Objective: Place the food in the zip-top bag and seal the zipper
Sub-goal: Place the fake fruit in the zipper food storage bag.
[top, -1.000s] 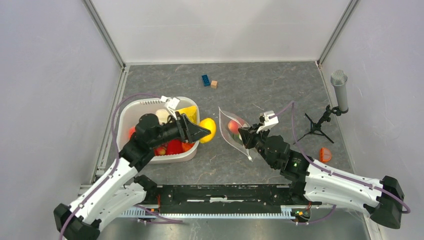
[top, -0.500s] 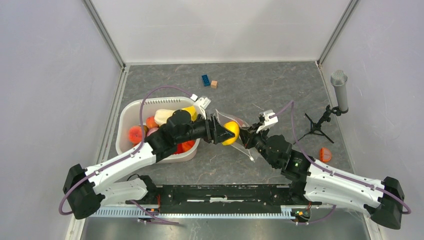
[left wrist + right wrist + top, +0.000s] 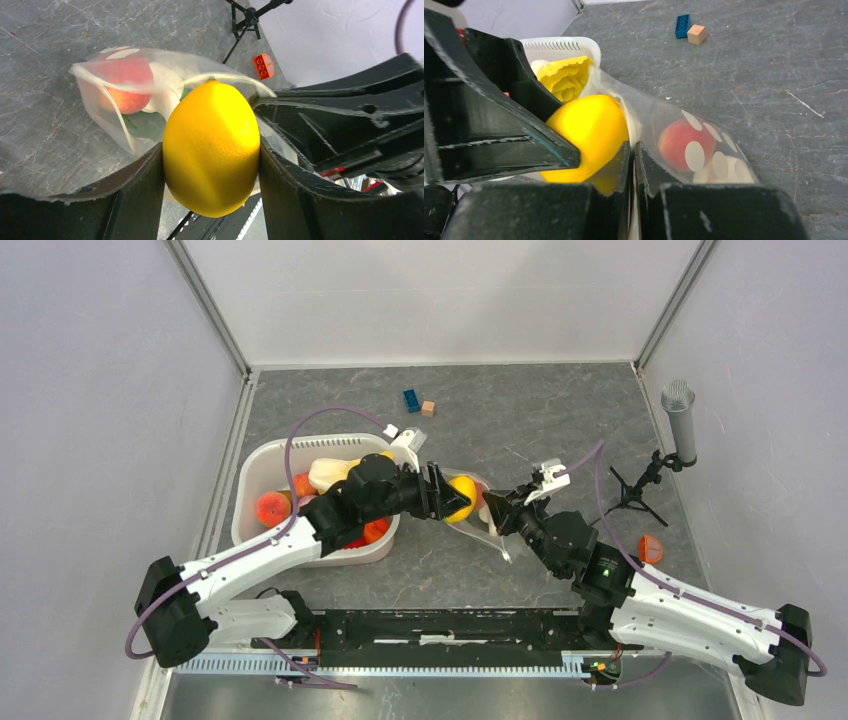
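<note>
My left gripper is shut on a yellow lemon and holds it at the open mouth of the zip-top bag. The lemon also shows in the top view and the right wrist view. My right gripper is shut on the bag's mouth edge and holds it up. The dotted clear bag holds a red peach and a green piece. More food lies in the white basket: a peach, a pale piece and the crinkled yellow piece.
A blue brick and a small wooden cube lie at the back. A microphone on a small black tripod stands at the right, with an orange piece on the floor near it.
My left gripper carried the lemon from over the basket rightward to the bag's mouth. My right gripper kept its hold on the bag's edge and rose slightly.
</note>
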Tool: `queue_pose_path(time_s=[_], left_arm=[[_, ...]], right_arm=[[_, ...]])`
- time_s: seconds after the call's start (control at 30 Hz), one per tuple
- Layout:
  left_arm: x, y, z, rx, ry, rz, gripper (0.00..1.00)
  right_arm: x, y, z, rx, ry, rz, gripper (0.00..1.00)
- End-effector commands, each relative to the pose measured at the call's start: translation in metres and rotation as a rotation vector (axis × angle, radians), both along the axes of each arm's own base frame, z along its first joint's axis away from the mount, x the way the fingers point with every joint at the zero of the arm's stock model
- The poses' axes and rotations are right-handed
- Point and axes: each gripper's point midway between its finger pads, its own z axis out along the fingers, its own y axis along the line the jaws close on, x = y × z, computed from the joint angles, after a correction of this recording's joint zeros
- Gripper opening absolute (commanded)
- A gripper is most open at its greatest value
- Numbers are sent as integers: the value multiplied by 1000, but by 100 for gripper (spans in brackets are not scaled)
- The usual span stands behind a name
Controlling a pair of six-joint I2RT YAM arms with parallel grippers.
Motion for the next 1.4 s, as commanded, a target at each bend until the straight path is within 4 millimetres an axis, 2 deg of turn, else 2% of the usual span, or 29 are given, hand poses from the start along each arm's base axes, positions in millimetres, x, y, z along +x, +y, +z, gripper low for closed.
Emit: queue_pose_path(time_s=[0.0, 0.13, 0.27, 0.47, 0.6, 0.63, 0.7, 0.83, 1.0, 1.1, 1.17, 1.23, 1.37], left_arm=[[5, -6, -3, 19, -17, 5, 53], [-1, -18, -6, 107, -17, -65, 57], [-18, -36, -7, 164, -18, -185, 61], [-37, -58, 1, 87, -40, -312, 70], [-43, -59, -5, 110, -30, -360, 78], [-43, -58, -3, 108, -34, -360, 80], [-45, -55, 8, 84, -67, -361, 94], [-48, -45, 39, 33, -152, -354, 97], [-54, -22, 70, -1, -250, -319, 98], [-46, 4, 74, 9, -295, -200, 100], [-34, 30, 66, 60, -309, -68, 100], [-18, 63, 50, 154, -309, 90, 100], [-4, 123, 19, 329, -279, 316, 100]], right_arm=[[0, -2, 34, 46, -55, 3, 10], [-4, 6, 37, 48, -67, 52, 8], [-4, 8, 37, 52, -68, 58, 7], [0, -4, 36, 73, -57, -5, 7], [2, -14, 31, 75, -40, -58, 8], [3, -18, 28, 77, -35, -77, 8], [5, -25, 23, 97, -21, -115, 8], [6, -42, 21, 158, -22, -189, 9], [8, -73, 16, 193, -38, -309, 9], [7, -92, 3, 263, -25, -385, 9], [5, -103, -8, 323, -18, -427, 9], [4, -110, -13, 366, -21, -443, 9], [2, -103, 0, 312, -69, -380, 9]])
